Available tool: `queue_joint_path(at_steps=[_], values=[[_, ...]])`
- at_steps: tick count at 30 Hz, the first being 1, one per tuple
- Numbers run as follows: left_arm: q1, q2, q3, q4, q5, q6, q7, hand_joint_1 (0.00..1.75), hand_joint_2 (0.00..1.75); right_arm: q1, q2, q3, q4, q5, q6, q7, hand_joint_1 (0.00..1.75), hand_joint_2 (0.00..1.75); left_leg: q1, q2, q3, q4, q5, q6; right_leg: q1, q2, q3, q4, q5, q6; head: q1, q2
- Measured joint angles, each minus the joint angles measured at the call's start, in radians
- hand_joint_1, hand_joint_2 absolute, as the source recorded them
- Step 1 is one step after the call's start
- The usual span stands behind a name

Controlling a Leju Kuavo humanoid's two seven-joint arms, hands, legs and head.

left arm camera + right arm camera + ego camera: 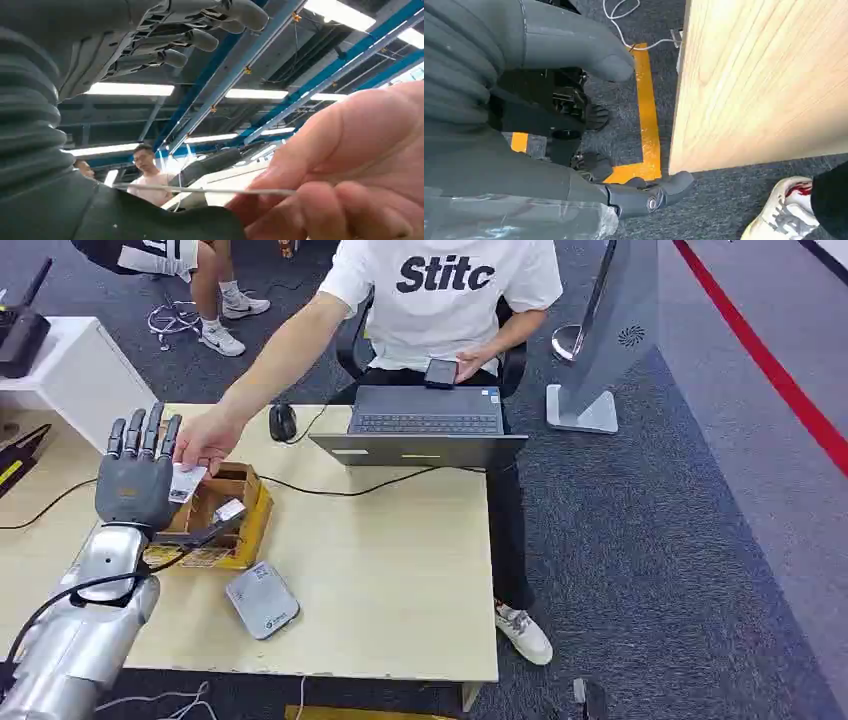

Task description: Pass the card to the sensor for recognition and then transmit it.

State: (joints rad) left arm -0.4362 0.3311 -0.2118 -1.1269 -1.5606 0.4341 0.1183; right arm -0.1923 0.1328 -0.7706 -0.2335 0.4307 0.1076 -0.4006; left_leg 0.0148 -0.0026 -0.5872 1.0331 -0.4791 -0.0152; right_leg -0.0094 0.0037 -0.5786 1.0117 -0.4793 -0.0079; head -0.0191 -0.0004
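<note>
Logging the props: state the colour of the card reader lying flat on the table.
Light grey; the card reader shows best in the head view.

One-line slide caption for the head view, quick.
Robot's raised left hand and a person's hand meet on a white card above the yellow box.

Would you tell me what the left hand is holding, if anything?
The left hand holds nothing; a person's hand pinches a white card near the robot's palm.

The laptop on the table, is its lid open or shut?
Open: the laptop shows its keyboard, with the lid tilted back toward the robot.
</note>
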Motion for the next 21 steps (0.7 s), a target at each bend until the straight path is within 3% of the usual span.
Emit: queue_joint_path(at_steps=[7, 8, 21], values=[[-0.044, 0.003, -0.094, 0.043, 0.0, 0.054, 0.056, 0.0, 1.75, -0.004, 0.004, 0.0, 0.002, 0.009, 0.006, 0.006, 0.0, 1.75, 0.0, 0.0, 0.0, 0.0, 0.0, 0.0, 0.0, 0.0, 0.0, 0.0, 0.0, 0.0, 0.0, 0.0], [-0.046, 0.005, -0.105, 0.046, 0.0, 0.062, 0.07, 1.75, 1.75, -0.004, 0.005, 0.0, 0.002, 0.01, 0.007, 0.007, 0.0, 1.75, 0.0, 0.0, 0.0, 0.0, 0.0, 0.0, 0.0, 0.0, 0.0, 0.0, 0.0, 0.0, 0.0, 0.0], [-0.049, 0.048, -0.185, -0.035, 0.0, 0.071, 0.217, 1.75, 1.75, -0.003, 0.005, -0.001, 0.004, 0.012, 0.008, 0.006, 0.0, 1.75, 0.0, 0.0, 0.0, 0.0, 0.0, 0.0, 0.0, 0.0, 0.0, 0.0, 0.0, 0.0, 0.0, 0.0]])
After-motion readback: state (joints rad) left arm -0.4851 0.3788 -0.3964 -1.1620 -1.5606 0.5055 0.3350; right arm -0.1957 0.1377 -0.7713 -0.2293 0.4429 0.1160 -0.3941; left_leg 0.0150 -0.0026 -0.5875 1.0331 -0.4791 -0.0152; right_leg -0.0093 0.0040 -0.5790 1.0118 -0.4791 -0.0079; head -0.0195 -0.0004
